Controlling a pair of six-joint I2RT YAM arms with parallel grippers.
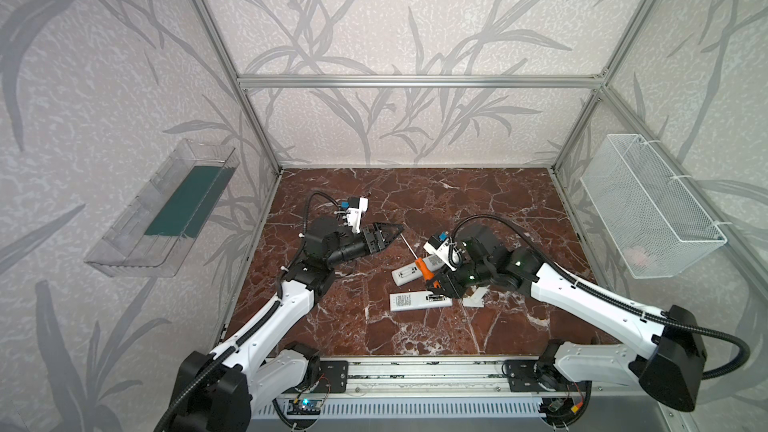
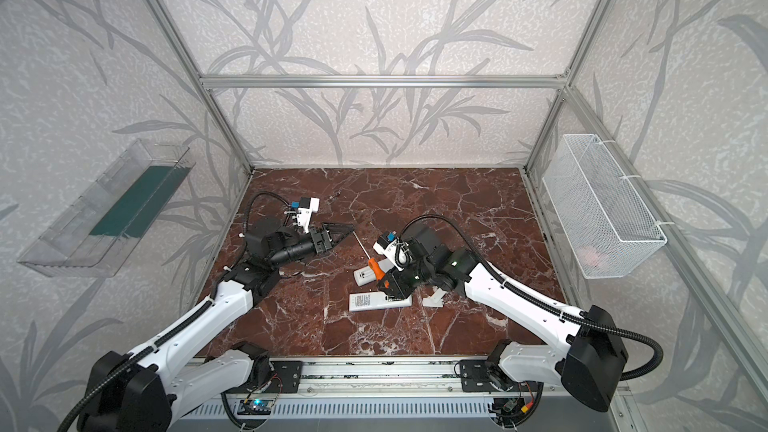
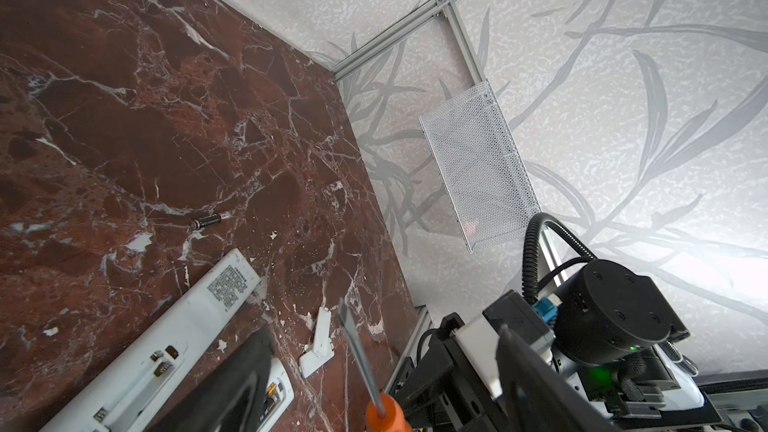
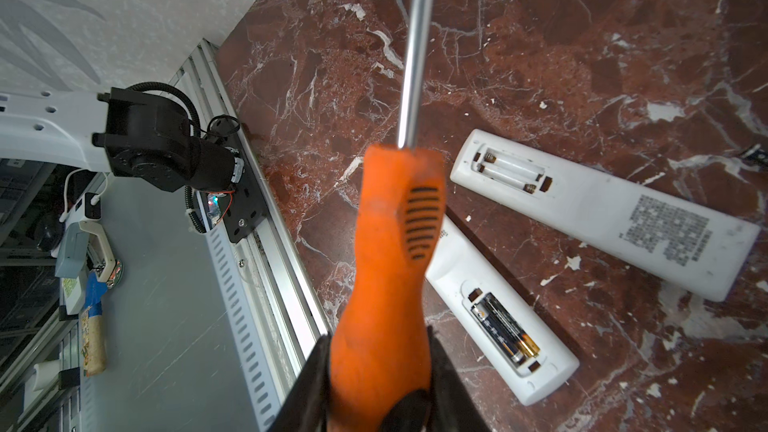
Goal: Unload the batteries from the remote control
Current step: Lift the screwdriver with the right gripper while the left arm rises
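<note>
Two batteries (image 4: 505,336) in a remote (image 4: 451,259), right end effector (image 4: 378,392) clamped on screwdriver (image 4: 390,243), left end effector (image 1: 395,232) apart

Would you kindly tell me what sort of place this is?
Probably a robotics lab test cell: an aluminium frame with wallpapered panels encloses a marble-patterned tabletop, two robot arms are mounted on a rail at its front, and a wire basket hangs on one wall.

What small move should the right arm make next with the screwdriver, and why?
Probably hold the screwdriver steady for the left gripper to close on its shaft, then let go to regrip it for the bay of the near remote. The right gripper is shut on its handle, batteries lie in that bay, and the other remote is already empty.
</note>
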